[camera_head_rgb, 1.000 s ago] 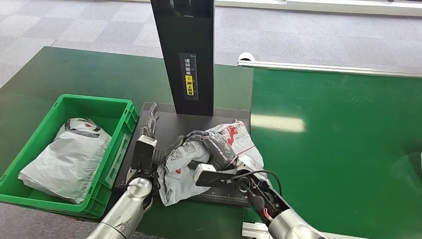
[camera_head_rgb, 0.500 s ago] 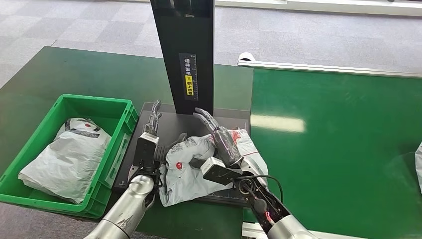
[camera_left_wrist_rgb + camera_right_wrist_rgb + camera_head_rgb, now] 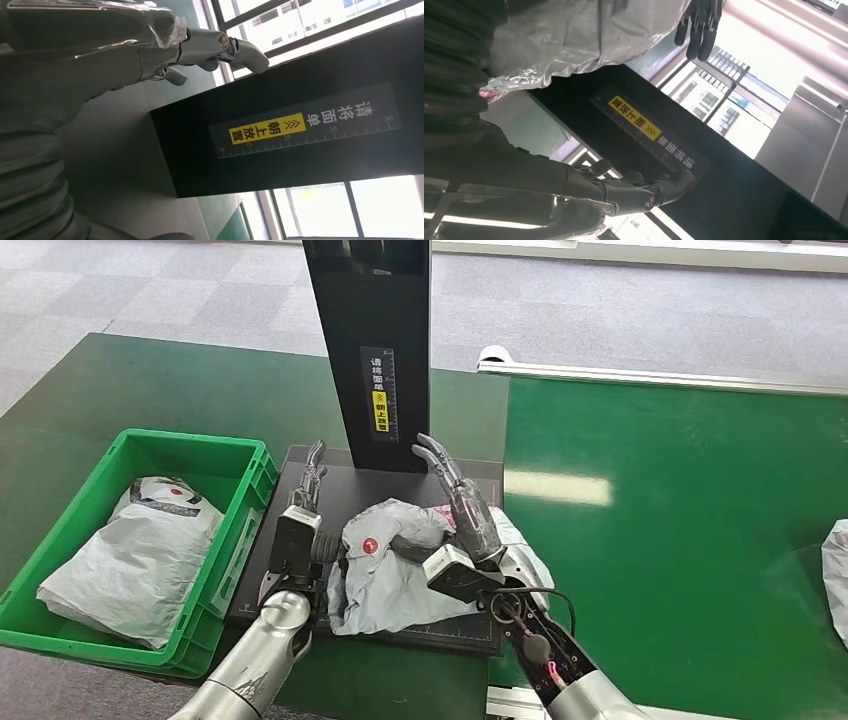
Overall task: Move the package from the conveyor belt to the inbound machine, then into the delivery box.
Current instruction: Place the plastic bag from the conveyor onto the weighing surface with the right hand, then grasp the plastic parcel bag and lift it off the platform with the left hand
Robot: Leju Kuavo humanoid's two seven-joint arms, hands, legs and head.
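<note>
Right robot hand (image 3: 468, 508) newly raised, outstretched

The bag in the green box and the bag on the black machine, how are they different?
The bag in the green crate lies flat and smooth; the bag on the inbound machine is crumpled and bunched. The crate bag lies alone; the machine bag sits between the left hand and right hand. Both are grey plastic with red marks.

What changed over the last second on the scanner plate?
The right hand let go of the grey package: its fingers opened and now stretch toward the black column. The package stayed bunched up on the black plate. Another package entered at the belt's right edge. The left hand and green bin stayed put.
</note>
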